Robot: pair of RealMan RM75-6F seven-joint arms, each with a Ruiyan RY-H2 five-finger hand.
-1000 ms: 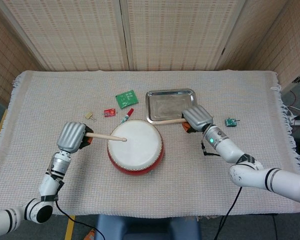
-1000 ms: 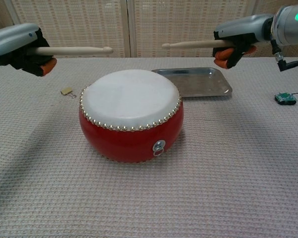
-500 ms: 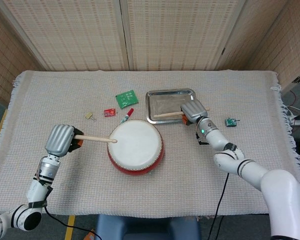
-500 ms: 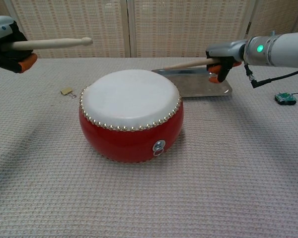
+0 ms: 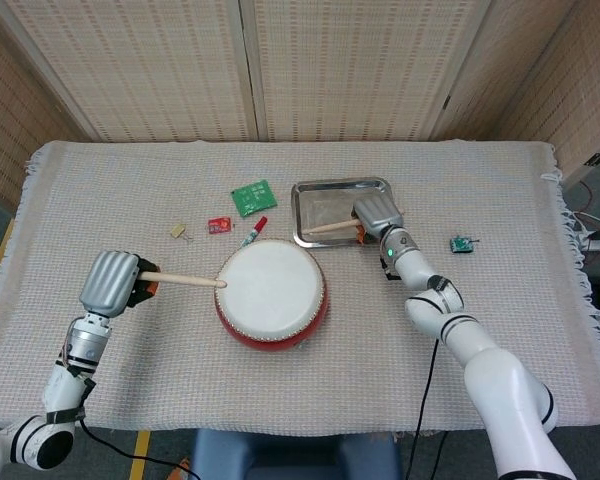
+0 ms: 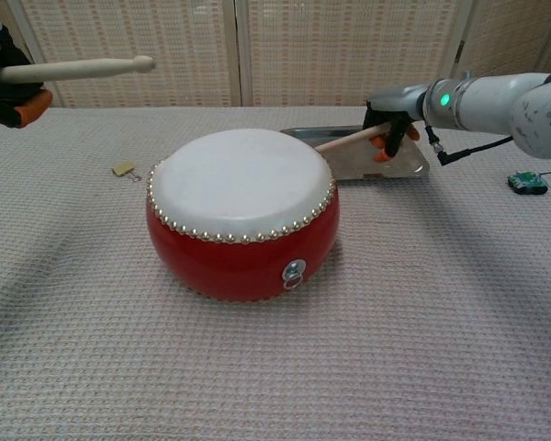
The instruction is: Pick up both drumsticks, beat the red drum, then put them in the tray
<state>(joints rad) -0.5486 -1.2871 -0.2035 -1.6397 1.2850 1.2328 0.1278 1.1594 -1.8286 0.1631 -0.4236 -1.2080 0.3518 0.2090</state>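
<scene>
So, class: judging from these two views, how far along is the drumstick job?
Done: both sticks are picked up. In hand: the right hand holds its drumstick low over the tray. Left: releasing it, then the left hand bringing its drumstick over from beside the red drum.

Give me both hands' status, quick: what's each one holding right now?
Left hand: holding a drumstick, its tip by the red drum's left edge.
Right hand: holding the other drumstick over the tray.
</scene>
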